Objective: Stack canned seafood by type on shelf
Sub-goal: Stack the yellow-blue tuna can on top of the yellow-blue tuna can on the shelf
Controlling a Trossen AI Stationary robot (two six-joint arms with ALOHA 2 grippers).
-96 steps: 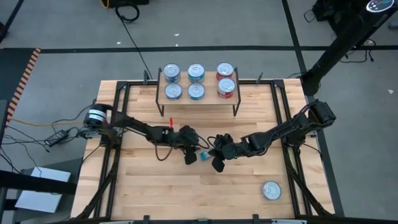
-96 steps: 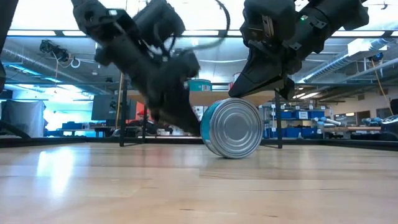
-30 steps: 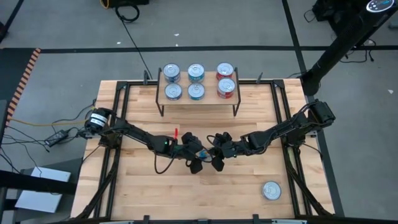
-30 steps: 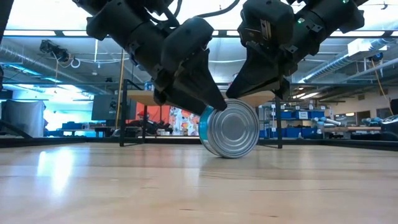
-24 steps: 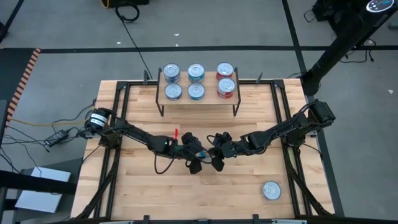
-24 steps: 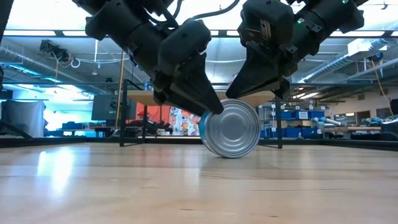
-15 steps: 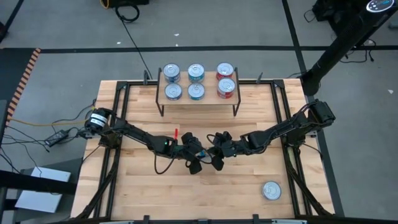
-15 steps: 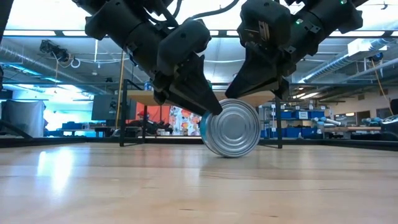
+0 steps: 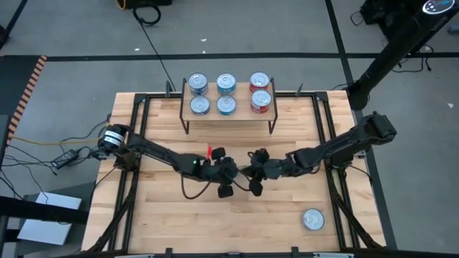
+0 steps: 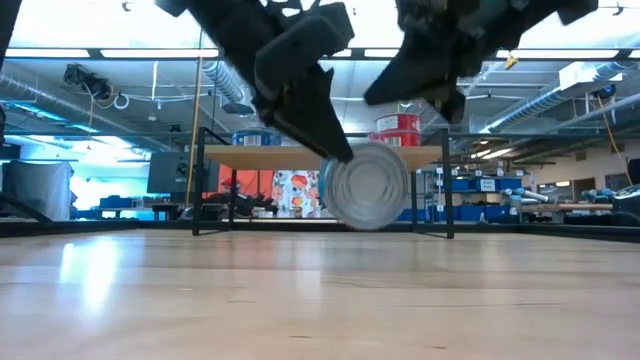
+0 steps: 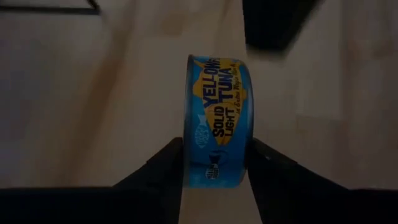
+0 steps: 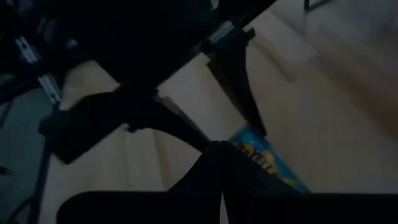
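Note:
A blue-labelled tuna tin (image 11: 217, 118) stands on edge between the fingers of my left gripper (image 11: 216, 158), which is shut on it near the table's middle (image 9: 231, 179). In the low view the tin (image 10: 368, 186) hangs just above the tabletop. My right gripper (image 12: 221, 163) is shut and hovers above and right of the tin (image 10: 440, 75), apart from it. The shelf (image 9: 229, 107) at the far edge carries six tins: two dark blue on the left, two teal in the middle, two red on the right. My left gripper pinches the tin between its two fingers, one finger (image 11: 163, 171) on each flat end, with the label wall (image 11: 219, 134) facing the wrist camera. The fingers slant down from the table's left. The tin is on edge and lifted clear of the table.
One more tin (image 9: 313, 219) lies flat near the table's near right corner. Black rails (image 9: 138, 143) run along the table's sides. The two arms meet closely at the middle, and bare wood stretches between them and the shelf legs (image 9: 188, 127).
My left gripper has risen with the tin, which stood on edge on the table and now hangs clear of it. My right gripper has also moved up and away from the tin's top.

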